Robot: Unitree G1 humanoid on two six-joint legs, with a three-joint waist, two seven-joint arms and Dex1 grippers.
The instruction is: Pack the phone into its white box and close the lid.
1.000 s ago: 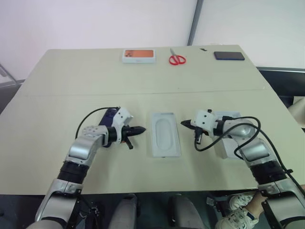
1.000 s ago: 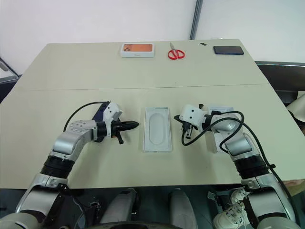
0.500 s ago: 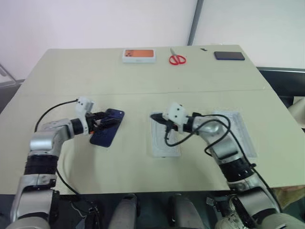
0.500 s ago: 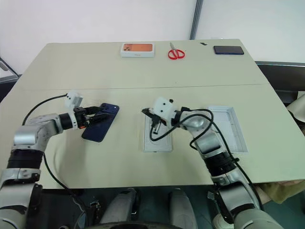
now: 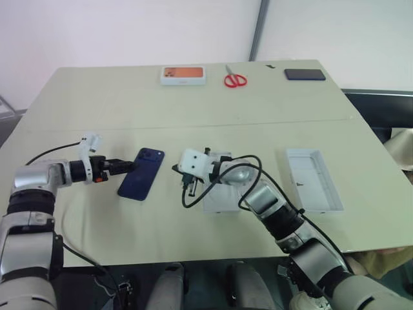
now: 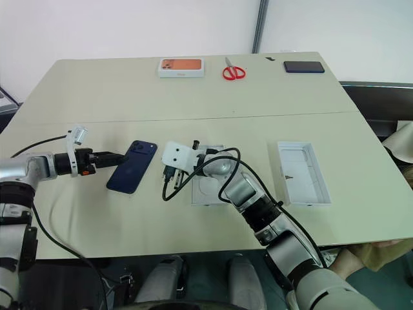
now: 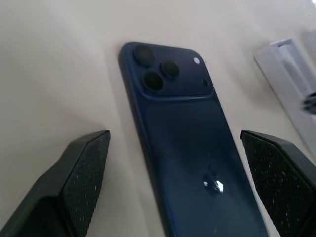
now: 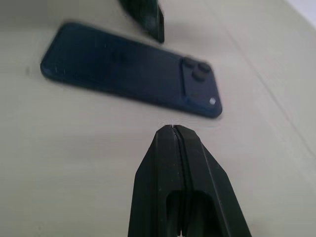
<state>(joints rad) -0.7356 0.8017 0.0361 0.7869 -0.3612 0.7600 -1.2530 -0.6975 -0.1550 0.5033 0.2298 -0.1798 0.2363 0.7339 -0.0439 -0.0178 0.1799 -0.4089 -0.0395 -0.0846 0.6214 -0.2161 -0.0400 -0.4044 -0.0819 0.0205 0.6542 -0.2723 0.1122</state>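
Observation:
The phone lies flat on the table with its dark blue back up and its camera bump at the far end. My left gripper stands open at the phone's left edge, its fingers spread wide to either side of the phone and not closed on it. My right gripper is shut and empty, pointing at the phone's right edge from a short gap away. The white box with its moulded insert lies under my right forearm. The lid lies open side up to the right.
Along the table's far edge lie a white box with an orange picture, red scissors and a flat black slab. Black cables loop from both wrists over the table.
My left gripper has opened and moved left, leaving the phone lying on the table. My right arm has swung left across the white box, uncovering the lid, and stays shut.

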